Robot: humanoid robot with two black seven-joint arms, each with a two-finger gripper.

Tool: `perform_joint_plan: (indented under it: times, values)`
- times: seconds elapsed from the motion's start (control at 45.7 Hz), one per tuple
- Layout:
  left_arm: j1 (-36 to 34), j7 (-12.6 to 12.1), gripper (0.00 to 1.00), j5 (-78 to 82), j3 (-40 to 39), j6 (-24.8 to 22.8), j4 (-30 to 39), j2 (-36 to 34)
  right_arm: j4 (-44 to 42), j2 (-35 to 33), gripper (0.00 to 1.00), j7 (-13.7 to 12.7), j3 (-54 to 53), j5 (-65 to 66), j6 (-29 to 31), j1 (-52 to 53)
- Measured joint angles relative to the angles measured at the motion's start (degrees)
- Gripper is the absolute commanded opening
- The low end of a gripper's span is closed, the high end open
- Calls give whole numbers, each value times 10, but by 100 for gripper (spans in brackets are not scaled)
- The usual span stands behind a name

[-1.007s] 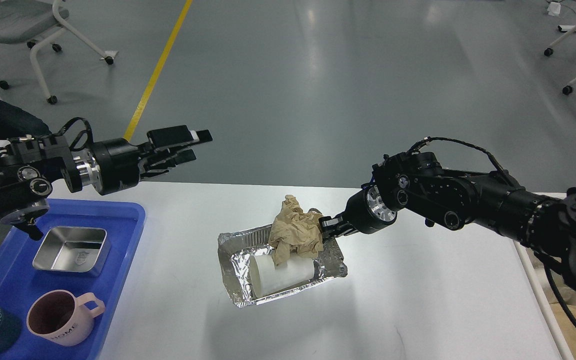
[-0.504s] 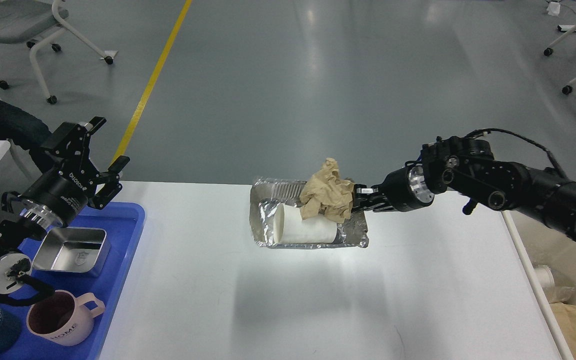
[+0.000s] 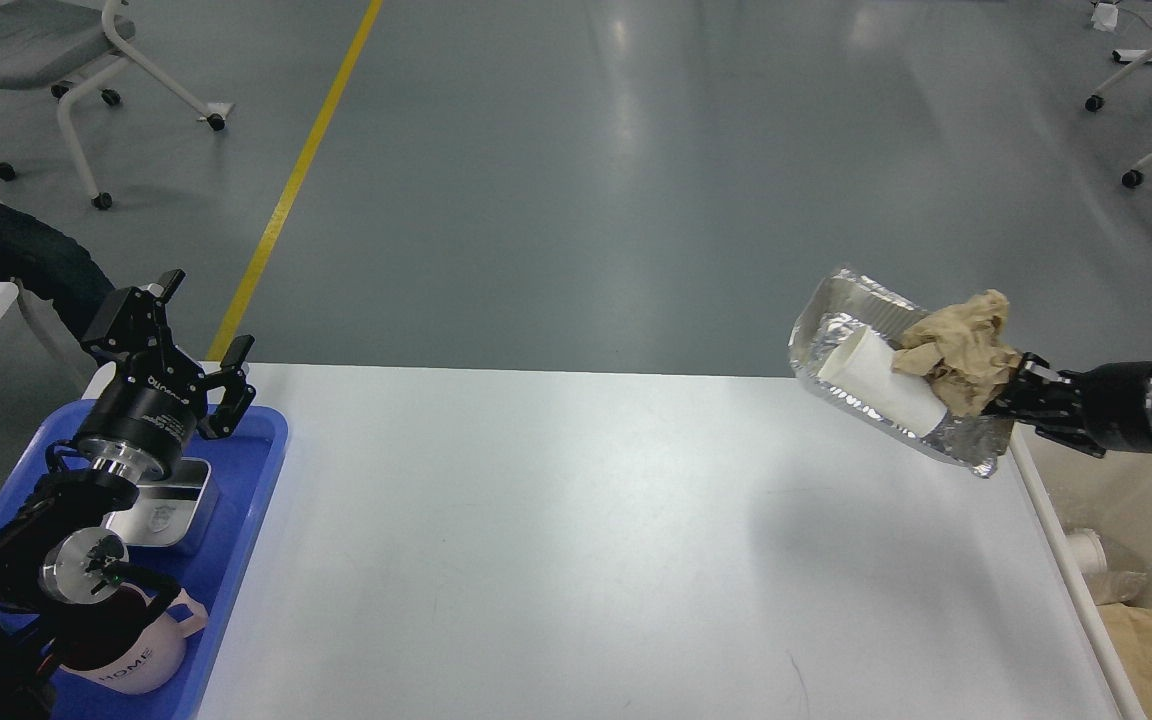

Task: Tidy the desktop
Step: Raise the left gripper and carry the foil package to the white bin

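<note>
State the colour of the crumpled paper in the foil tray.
Light brown; the crumpled paper sits in the silver foil tray, best seen in the head view.

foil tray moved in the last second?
Yes. The foil tray, gripped by the right end effector, went from mid-desktop rightward to the desktop's right edge, lifted and tilted, paper cup and crumpled paper inside.
</note>
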State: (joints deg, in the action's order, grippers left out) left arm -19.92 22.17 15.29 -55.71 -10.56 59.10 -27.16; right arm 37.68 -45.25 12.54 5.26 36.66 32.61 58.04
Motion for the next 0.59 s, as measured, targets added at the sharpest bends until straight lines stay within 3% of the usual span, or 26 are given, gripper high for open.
perform_joint_plan:
  times: [0.307,0.46,0.504,0.526,0.569,0.591]
  values:
    - [-1,-1,96,0,-2,-1,-7,27,-114,-39,0,1,-1,-144,-4,-85]
    - [-1,-1,96,0,5,-1,-7,28,-184,-34,6,3,-4,-226,-4,-136]
    - [0,-1,96,0,6,-1,-7,28,-200,-31,22,3,-4,-247,-4,-151]
    - [0,-1,96,0,6,-1,-7,28,-208,-29,40,3,-5,-259,-4,-160]
    - [0,-2,96,0,7,-1,-7,28,-221,-26,85,3,-5,-278,-5,-172]
    - [0,-2,96,0,7,-1,-7,28,-229,-23,100,3,-5,-289,-6,-179]
